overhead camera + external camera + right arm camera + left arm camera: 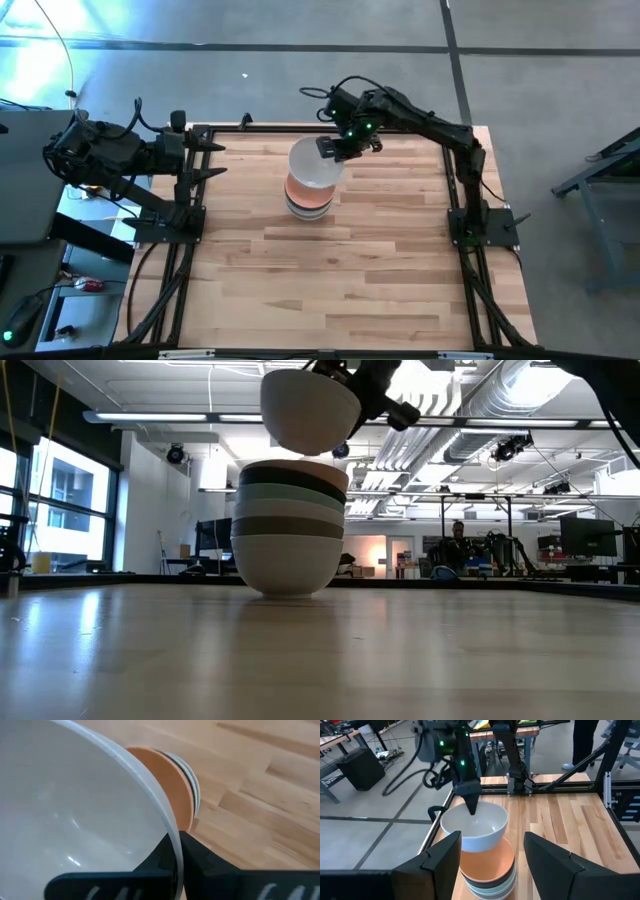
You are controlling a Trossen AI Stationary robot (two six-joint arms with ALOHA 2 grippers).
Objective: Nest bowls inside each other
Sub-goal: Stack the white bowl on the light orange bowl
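**Nearly nested: last white bowl over the stack**

White bowl (314, 162) hangs just above the peach-topped stack (309, 200) near the worktop's far edge, right gripper (341, 148) pinching its rim. Next: lower squarely, release (left gripper (208, 160) waits open).

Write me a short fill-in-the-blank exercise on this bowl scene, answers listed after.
1. The right gripper holds a ____ bowl by its rim.
2. The top bowl of the stack is ____ inside.
3. The held bowl hangs ____ the stack, not touching it.
4. The left gripper waits with its jaws ____.

Answers: white; peach-orange; above; open
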